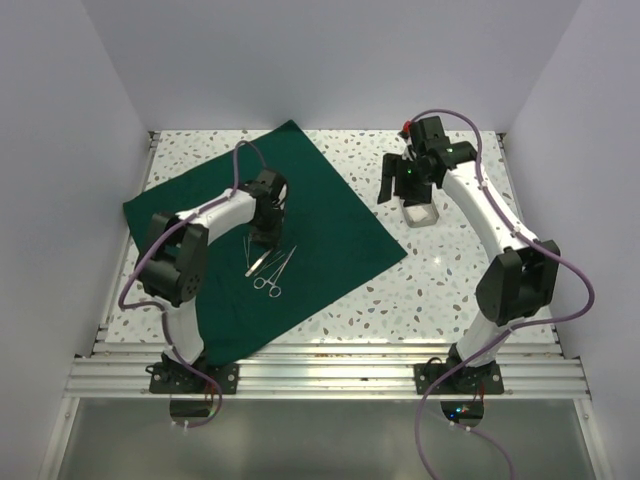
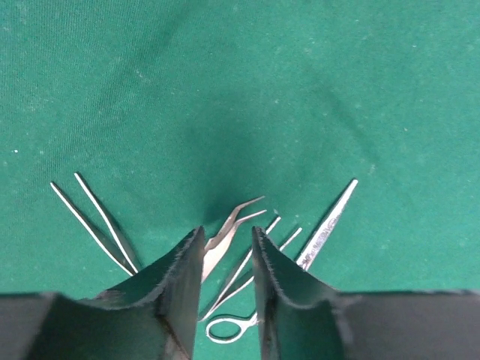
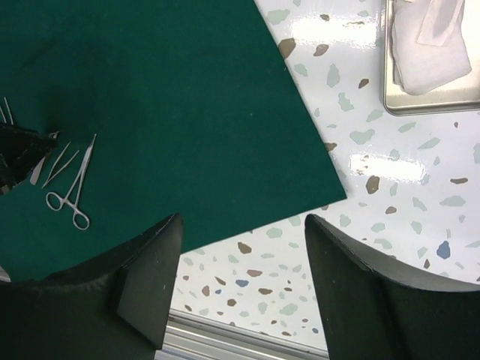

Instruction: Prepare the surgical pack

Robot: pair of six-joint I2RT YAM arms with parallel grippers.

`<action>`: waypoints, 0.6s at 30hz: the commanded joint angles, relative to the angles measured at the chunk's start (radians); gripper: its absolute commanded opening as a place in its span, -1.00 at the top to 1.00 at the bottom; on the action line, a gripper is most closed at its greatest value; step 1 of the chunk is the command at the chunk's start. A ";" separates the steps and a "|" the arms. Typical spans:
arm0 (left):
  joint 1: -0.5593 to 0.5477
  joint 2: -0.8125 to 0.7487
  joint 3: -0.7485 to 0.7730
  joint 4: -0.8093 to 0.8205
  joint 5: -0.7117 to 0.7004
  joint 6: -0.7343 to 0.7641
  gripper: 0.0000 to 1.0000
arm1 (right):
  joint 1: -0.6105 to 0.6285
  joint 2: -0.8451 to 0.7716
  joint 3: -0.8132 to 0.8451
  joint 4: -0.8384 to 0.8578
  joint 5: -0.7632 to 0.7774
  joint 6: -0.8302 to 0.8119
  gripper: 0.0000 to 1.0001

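Cloth (image 1: 325,205) dark green, spread flat, instruments (image 1: 268,268) atop.

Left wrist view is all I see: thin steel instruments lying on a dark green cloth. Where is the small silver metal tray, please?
Observer: The small silver metal tray stands on the speckled table, off the dark green cloth, close to the right gripper.
Operator: Is anything inside it?
Observer: Yes, white pads lie in it.
Operator: Does the right gripper hold something?
Observer: No, its jaws stand wide apart and empty, above the table.
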 commanded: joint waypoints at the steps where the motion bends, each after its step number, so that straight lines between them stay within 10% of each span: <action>1: -0.003 0.027 0.025 0.031 -0.031 -0.006 0.32 | 0.001 -0.049 -0.005 0.026 -0.040 0.000 -0.40; 8: -0.001 0.051 0.036 0.034 -0.030 0.009 0.45 | 0.002 -0.052 -0.023 0.031 -0.066 0.005 -0.39; 12: 0.005 0.060 0.097 -0.004 -0.033 0.040 0.99 | 0.017 -0.036 -0.020 0.038 -0.132 0.006 -0.39; 18: 0.055 0.020 0.326 -0.176 0.027 -0.039 1.00 | 0.097 -0.058 -0.133 0.237 -0.345 0.028 -0.42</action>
